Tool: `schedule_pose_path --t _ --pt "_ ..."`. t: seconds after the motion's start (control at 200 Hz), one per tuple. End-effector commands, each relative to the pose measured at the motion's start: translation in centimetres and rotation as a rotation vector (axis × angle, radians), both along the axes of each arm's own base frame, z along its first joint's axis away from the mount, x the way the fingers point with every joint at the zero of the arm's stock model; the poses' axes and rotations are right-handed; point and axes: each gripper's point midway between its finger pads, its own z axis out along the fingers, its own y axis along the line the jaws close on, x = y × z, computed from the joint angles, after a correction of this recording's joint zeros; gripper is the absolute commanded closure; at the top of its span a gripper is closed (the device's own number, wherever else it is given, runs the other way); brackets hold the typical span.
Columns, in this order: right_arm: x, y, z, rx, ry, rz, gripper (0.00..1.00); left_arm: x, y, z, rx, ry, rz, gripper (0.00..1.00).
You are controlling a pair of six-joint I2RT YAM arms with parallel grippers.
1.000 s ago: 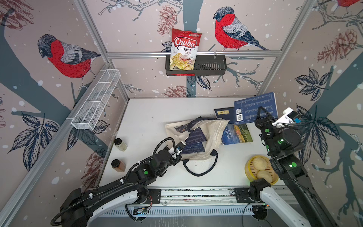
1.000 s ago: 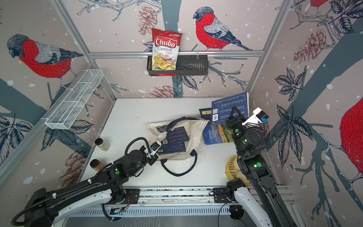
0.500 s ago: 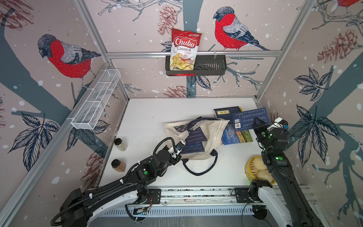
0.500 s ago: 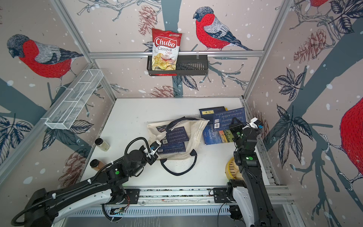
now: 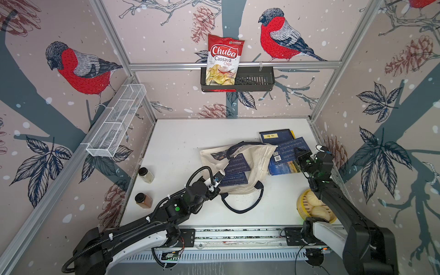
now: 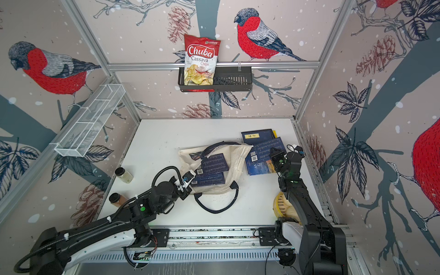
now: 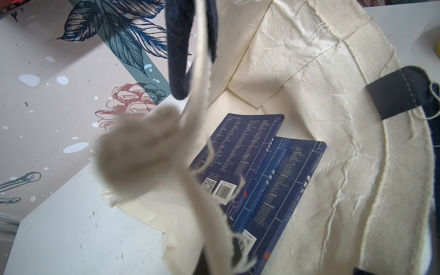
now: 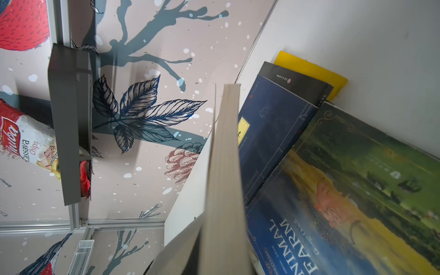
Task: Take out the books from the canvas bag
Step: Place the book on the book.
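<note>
Near the centre of the bench (image 5: 190, 147), taking 12 o'clock as the back wall, we see the canvas bag (image 5: 260, 162) lying flat, its mouth gaping toward 8 o'clock and one navy strap (image 5: 240, 209) looped on the bench at its 6 o'clock. The left hand (image 5: 215, 187) sits at the bag's 8 o'clock edge, pressed together on the cloth rim of the mouth. In the left wrist view that lifted rim (image 7: 202, 119) crosses in front of the camera and hides the fingers. Two navy books (image 5: 238, 166) and a bluer one between them lie overlapping inside the bag, the navy ones' barcode labels up, and all three show in the left wrist view (image 7: 242, 147). At 3 o'clock of the bag the right hand (image 5: 300, 156) pinches a navy book (image 5: 289, 147) by its edge, holding it tilted over a pile of books already outside. The right wrist view shows this book's pale page edge (image 8: 223, 178) end-on. Under it lie the Animal Farm paperback (image 5: 283, 167), a navy book with a yellow label (image 5: 276, 136), a black book (image 8: 295, 78) and a yellow book (image 8: 309, 69), overlapping one another. A yellow steamer (image 5: 301, 204) with buns sits at 4 o'clock on the bench, and two spice jars (image 5: 146, 175) stand at 9 o'clock. A chips bag (image 5: 222, 62) stands in the black basket (image 5: 257, 81) on the back wall.
</note>
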Motion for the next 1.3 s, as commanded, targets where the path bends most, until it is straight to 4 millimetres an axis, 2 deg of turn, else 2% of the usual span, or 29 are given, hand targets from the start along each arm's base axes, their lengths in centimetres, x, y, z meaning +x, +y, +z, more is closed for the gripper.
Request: schedule_pose_path --t 0.0,0.185,0.335,0.36,0.42,0.585,0.705,0.755,0.875,1.066,1.151,1.296 --pt "0.7 0.3 0.7 0.018 -0.055 0.016 1.00 0.2 -0.6 1.7 -0.054 -0.035 -0.011 1.00" --pt "1.2 0.3 -2.0 0.029 -0.002 0.014 1.00 0.2 -0.6 1.6 -0.050 -0.033 -0.010 1.00" --pt "1.6 0.7 -3.0 0.051 0.011 0.027 1.00 0.2 -0.7 1.5 -0.050 -0.032 -0.011 1.00" --pt "1.6 0.7 -4.0 0.055 0.038 0.027 1.00 0.2 -0.7 1.5 -0.050 -0.032 -0.011 1.00" --pt "1.7 0.7 -4.7 0.057 0.054 0.026 1.00 0.2 -0.7 1.5 -0.048 -0.032 -0.012 1.00" --pt "1.5 0.1 -6.5 0.050 0.126 -0.021 1.00 0.2 -0.7 1.4 -0.044 -0.028 -0.015 1.00" --pt "0.9 -0.1 -7.8 0.049 0.189 -0.036 0.79 0.2 -0.7 1.3 -0.042 -0.028 -0.015 1.00" --pt "0.7 -0.3 -8.3 0.056 0.211 -0.047 0.68 0.2 -0.8 1.3 -0.041 -0.028 -0.015 1.00" --pt "0.5 -0.3 -9.2 0.052 0.237 -0.049 0.64 0.2 -0.8 1.1 -0.037 -0.023 -0.020 1.00" --pt "0.3 0.3 -9.7 0.078 0.277 -0.020 0.42 0.2 -0.8 1.2 -0.035 -0.024 -0.018 1.00" --pt "-0.2 0.1 -10.5 0.081 0.341 -0.034 0.27 0.2 -0.8 1.1 -0.034 -0.023 -0.022 1.00" --pt "-1.1 0.2 -11.1 0.096 0.394 -0.037 0.12 0.2 -0.8 1.2 -0.035 -0.024 -0.022 1.00"
